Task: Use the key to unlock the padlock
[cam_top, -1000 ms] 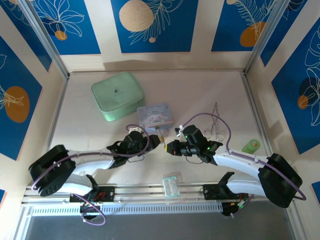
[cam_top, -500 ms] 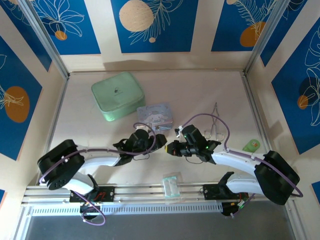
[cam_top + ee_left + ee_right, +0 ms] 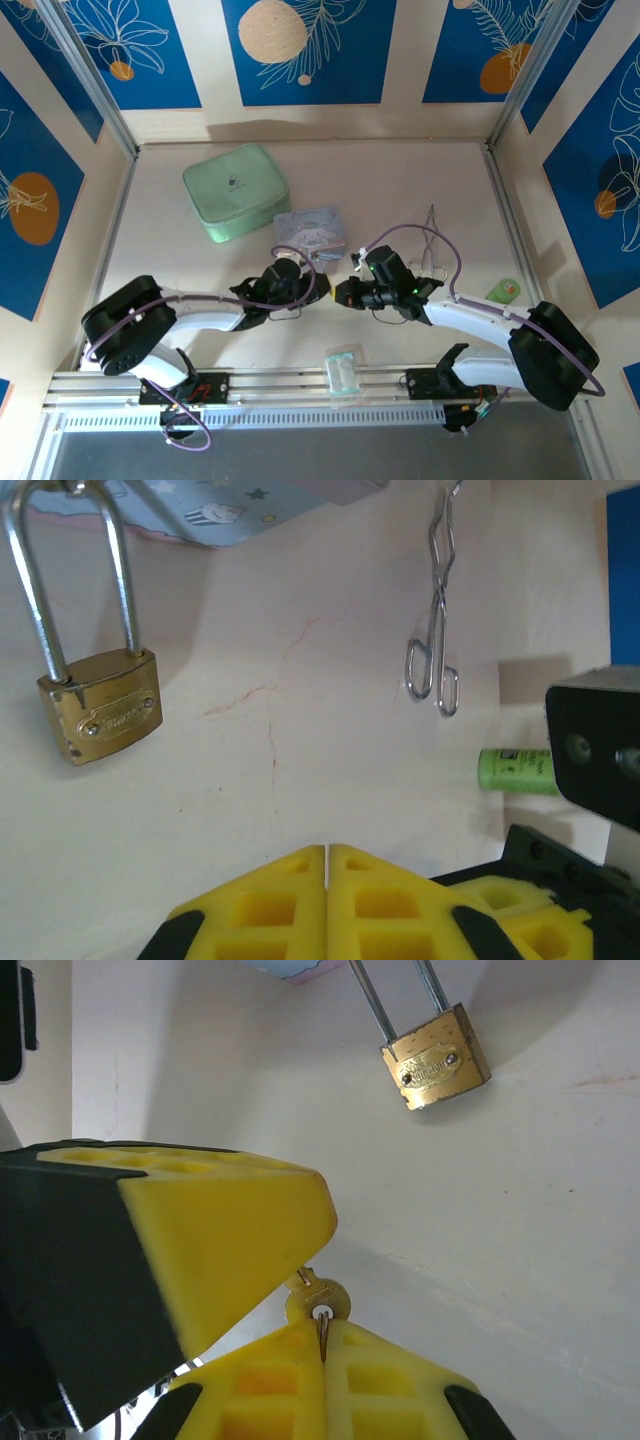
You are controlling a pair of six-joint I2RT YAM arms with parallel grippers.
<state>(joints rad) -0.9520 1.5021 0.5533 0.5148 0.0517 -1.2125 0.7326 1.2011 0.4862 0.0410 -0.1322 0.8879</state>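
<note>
Here the left gripper [image 3: 327, 880] is closed on the key's blade, while in the right wrist view the right gripper [image 3: 320, 1345], bottom centre, clamps the key [image 3: 318, 1300] and the padlock [image 3: 435, 1057] lies upper right, stamped word unreadable.

brass padlock [image 3: 100, 708] lies flat, shackle shut; small key [image 3: 318, 1302] sits pinched in right gripper [image 3: 322, 1338].

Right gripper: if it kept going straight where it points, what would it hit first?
Probably the left gripper, whose yellow tip sits just ahead of the right gripper and the key in its jaws. The padlock lies farther off, to the side. Depth is unclear.
</note>
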